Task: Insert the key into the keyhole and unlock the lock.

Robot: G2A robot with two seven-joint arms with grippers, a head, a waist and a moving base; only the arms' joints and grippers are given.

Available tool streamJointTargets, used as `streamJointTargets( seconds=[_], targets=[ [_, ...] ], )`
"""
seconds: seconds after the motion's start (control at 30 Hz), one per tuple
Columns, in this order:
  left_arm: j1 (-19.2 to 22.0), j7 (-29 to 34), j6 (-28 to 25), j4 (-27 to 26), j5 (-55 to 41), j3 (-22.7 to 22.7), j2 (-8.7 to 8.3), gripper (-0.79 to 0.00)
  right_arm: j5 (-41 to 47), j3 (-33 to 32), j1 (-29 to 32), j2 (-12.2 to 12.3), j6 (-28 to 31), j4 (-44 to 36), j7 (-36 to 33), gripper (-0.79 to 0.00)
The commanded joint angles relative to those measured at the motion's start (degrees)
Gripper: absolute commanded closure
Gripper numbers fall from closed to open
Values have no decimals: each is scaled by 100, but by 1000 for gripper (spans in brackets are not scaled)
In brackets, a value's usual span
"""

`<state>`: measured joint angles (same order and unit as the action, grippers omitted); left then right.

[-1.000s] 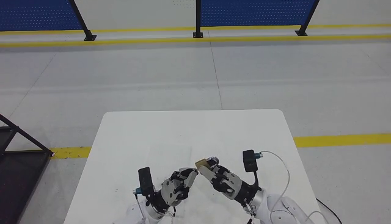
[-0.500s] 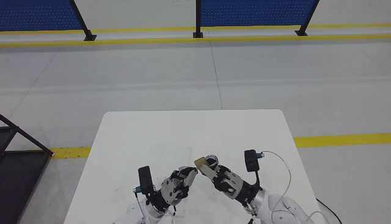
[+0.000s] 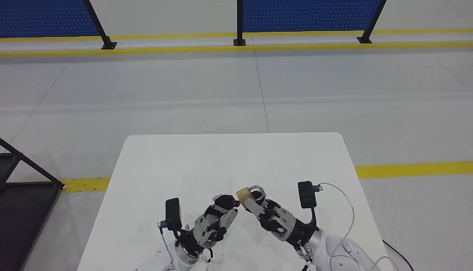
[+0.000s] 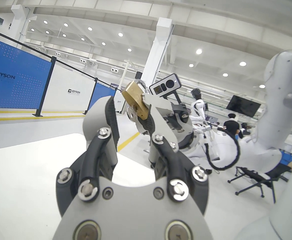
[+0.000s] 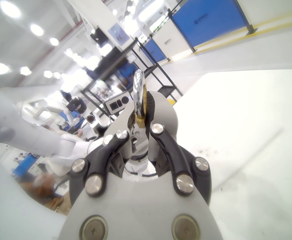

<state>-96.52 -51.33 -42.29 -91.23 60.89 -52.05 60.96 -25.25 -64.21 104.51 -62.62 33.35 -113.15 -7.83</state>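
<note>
Right pincer (image 5: 141,112) clamped on brass padlock (image 4: 135,96): rigid, dense, probably slick. Key (image 4: 131,114) thin, stiff; pinch flat bow. Left pincer (image 4: 126,112) open, near it.

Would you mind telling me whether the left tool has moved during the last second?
Yes, slightly: the left tool has crept away from the robot toward the table's far edge, beside the padlock.
</note>
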Motion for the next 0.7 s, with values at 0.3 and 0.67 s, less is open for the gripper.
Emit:
streamJointTargets(
  seconds=[0.3,0.67],
  targets=[
    [-46,1159,-1571,147,-1630,-87,-94,-206,4,9,-15,3,15,26,16,0],
    [129,2225,-1448,110,-2483,-23,-69,-166,-21,50,-33,6,5,29,-28,0]
  ],
)
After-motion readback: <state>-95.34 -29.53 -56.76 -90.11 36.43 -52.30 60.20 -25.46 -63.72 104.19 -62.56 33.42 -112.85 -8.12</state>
